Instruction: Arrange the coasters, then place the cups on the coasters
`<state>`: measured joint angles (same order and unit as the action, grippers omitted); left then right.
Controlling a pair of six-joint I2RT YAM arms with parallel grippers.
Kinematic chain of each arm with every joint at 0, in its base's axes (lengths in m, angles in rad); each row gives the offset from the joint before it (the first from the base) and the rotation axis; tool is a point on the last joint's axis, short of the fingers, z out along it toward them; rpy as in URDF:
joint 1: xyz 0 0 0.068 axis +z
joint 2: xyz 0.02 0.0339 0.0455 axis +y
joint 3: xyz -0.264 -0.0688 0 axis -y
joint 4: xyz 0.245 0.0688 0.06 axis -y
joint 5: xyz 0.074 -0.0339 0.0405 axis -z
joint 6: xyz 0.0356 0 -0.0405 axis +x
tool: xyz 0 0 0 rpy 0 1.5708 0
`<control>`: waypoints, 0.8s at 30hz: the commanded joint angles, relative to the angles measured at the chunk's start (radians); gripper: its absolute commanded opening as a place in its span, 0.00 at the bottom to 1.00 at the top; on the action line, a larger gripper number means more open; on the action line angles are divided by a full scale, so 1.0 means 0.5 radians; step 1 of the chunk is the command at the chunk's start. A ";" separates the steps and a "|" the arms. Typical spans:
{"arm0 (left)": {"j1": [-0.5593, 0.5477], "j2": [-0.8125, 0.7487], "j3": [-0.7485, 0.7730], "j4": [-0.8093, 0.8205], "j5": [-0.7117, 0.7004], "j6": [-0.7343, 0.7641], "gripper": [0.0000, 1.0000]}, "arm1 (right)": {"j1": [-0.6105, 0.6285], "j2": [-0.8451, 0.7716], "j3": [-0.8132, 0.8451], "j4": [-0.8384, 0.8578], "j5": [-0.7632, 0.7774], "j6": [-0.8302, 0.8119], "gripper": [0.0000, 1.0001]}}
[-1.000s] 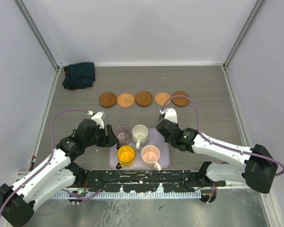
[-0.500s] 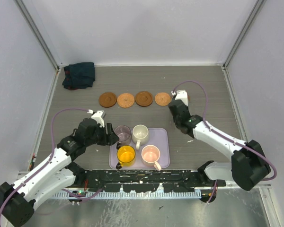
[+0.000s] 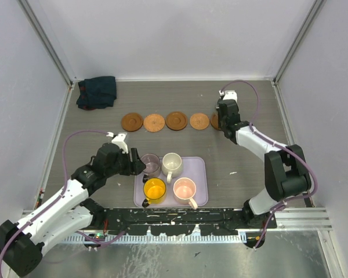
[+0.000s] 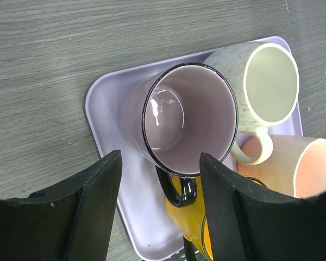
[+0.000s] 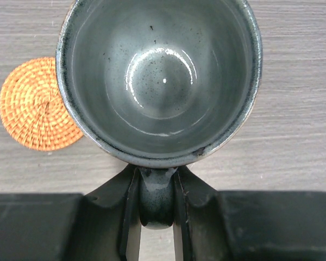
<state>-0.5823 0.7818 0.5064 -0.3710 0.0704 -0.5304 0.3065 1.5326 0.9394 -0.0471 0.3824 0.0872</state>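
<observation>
While the grey wood-grain table (image 3: 249, 156) spreads under everything, the lavender rectangular tray (image 3: 202, 174) lies at its 6 o'clock edge between the two arms, and a crumpled dark teal cloth (image 3: 97, 91) sits in the 11 o'clock corner. The left gripper (image 4: 160, 157) reaches over the tray's 10 o'clock corner with its fingers set wide apart; the translucent purple mug (image 4: 187, 117) stands upright between them, its dark handle pointing back at the wrist with room on both sides. On the tray the cream white mug (image 3: 172, 163) stands at 12 o'clock, the yellow-orange mug (image 3: 155, 189) at 8 o'clock and the pale pink mug (image 3: 185, 189) at 4 o'clock. The right gripper (image 5: 157, 179) is clamped on the handle of the grey-green glazed mug (image 5: 160, 81), held mouth-up at the 3 o'clock end of a row of round coasters, smooth dark brown and woven light tan by turns — four show plainly. The nearest lies at the mug's 9 o'clock; what is under the mug is hidden.
</observation>
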 commanded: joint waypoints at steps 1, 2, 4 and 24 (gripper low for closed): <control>-0.007 0.034 0.089 0.127 -0.042 0.037 0.61 | -0.101 0.059 0.201 0.343 -0.104 -0.062 0.01; -0.007 0.042 0.091 0.131 -0.038 0.037 0.61 | -0.117 0.079 0.211 0.343 -0.120 -0.062 0.01; -0.007 0.054 0.092 0.129 -0.035 0.035 0.60 | -0.138 0.118 0.232 0.346 -0.147 -0.061 0.01; -0.007 0.096 0.086 0.144 -0.039 0.018 0.61 | -0.153 0.342 0.400 0.110 -0.227 -0.067 0.01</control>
<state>-0.5823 0.8284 0.5072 -0.3538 0.0563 -0.5308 0.2272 1.7172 1.0554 -0.0589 0.2508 0.0643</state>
